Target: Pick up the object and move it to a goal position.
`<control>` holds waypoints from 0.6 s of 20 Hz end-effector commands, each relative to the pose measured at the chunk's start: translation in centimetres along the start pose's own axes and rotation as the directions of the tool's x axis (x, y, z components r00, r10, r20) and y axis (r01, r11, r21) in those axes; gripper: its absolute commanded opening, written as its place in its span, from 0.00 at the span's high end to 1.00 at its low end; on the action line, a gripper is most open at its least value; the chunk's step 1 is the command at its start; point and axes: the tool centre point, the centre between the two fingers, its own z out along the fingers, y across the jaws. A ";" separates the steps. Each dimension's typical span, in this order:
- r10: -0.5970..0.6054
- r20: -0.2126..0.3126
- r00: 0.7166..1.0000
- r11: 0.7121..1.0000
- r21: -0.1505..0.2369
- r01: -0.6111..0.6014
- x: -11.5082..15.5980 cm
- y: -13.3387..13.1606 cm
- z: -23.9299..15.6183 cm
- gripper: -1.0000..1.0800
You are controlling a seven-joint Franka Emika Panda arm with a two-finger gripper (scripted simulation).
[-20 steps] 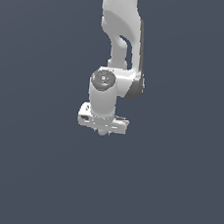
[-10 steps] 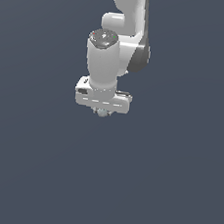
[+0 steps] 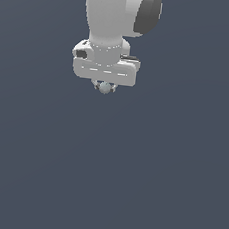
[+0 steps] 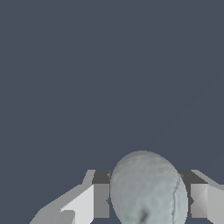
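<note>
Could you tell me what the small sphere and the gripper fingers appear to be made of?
The sphere looks matte, pale grey-blue, faintly mottled, with no highlights; the render leaves its material open. The fingers of the gripper look like flat grey, hard-edged blocks, perhaps metal or plastic.

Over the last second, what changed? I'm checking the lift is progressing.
The arm rose in the exterior view, carrying the tool upward and slightly toward that view's left. The sphere rose with it. The tool stayed shut on the sphere; the backdrop is unchanged.
</note>
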 end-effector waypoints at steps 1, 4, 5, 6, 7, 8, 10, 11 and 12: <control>0.000 0.000 1.000 1.000 0.000 0.000 -1.0 0.3 -2.6 1.00; 0.000 0.000 1.000 1.000 0.000 0.000 -2.0 0.6 -5.3 1.00; 0.000 0.000 1.000 1.000 -0.001 0.000 -2.2 0.6 -6.2 1.00; 0.000 0.000 1.000 1.000 -0.001 0.000 -2.5 0.7 -7.0 1.00; 0.000 0.000 1.000 1.000 -0.001 0.000 -2.8 0.8 -7.7 1.00; 0.000 0.000 1.000 1.000 -0.001 0.000 -3.0 0.9 -8.4 1.00; 0.000 0.000 1.000 1.000 -0.001 0.000 -3.4 1.0 -9.7 1.00; 0.000 0.000 1.000 1.000 -0.001 0.000 -3.5 1.0 -10.2 1.00; 0.000 0.000 1.000 1.000 -0.001 0.000 -3.7 1.1 -10.7 1.00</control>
